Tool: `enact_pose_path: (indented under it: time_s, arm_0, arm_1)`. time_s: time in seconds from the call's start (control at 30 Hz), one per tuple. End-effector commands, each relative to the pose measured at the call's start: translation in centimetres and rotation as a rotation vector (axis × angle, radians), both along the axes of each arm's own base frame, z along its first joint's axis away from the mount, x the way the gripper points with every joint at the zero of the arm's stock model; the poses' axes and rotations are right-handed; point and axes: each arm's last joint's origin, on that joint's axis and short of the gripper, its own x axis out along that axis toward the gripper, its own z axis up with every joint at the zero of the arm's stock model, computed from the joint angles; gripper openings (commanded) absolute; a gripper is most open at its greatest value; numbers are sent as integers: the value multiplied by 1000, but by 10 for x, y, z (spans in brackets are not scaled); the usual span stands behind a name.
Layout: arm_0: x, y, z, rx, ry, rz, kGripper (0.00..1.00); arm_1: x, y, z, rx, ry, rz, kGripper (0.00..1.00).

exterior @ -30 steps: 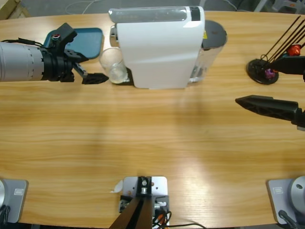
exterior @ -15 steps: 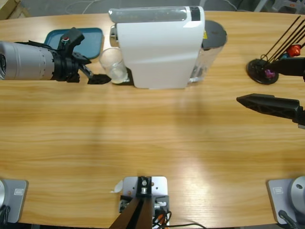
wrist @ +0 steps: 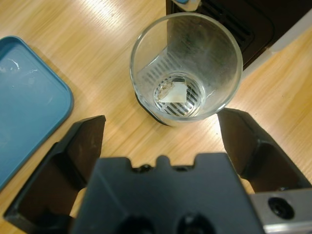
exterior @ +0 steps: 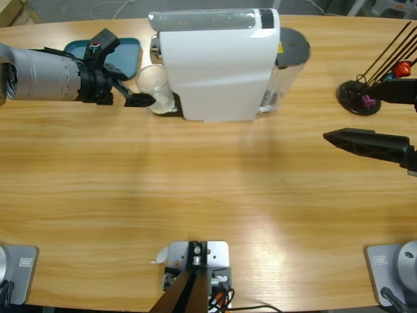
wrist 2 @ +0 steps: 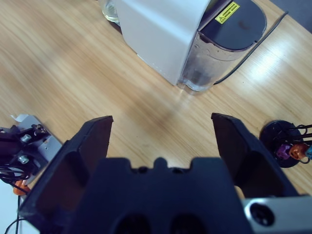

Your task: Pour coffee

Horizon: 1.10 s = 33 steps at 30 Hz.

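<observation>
With the left gripper [wrist: 161,124] spread just short of the glass [wrist: 186,68], centre it, close gently and lift level.

White coffee machine [exterior: 218,65] with grey lid, teal tray [exterior: 120,52], clear glass [wrist: 186,68] over a black slotted grate, light wood-grain counter [exterior: 208,195], black gripper [wrist: 161,146].

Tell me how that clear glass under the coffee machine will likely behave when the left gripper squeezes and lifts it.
The glass looks rigid, smooth-walled and probably slippery, so the open left gripper may need a firm hold. It looks empty of coffee, so it is likely light. It sits fully on the drip tray, but a nudge might tip it.
</observation>
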Motion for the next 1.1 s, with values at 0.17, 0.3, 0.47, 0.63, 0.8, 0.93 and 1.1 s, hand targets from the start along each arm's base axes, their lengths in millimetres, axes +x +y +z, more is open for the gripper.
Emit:
enact_pose_path:
  time_s: [0.17,0.3,0.47,0.63,0.8,0.93,1.1]
  arm_0:
    - [14,-5,-18,42,42,29,996]
    - [16,-7,-17,39,38,29,996]
    - [17,-7,-18,41,41,30,996]
    - [13,-5,-12,31,30,29,996]
    - [-14,9,-1,19,18,18,996]
    - [-40,24,8,8,41,25,996]
    - [-72,47,26,26,91,48,996]
  arm_1:
    - [-2,-5,-9,-21,29,-8,899]
    - [-2,-4,-10,-25,33,-7,899]
    - [-1,-4,-10,-26,33,-8,904]
    - [-1,-4,-7,-18,26,-10,911]
    - [0,-2,-7,-19,27,-9,954]
    - [4,4,-5,-31,31,-10,1000]
    - [28,20,48,-66,36,-90,977]
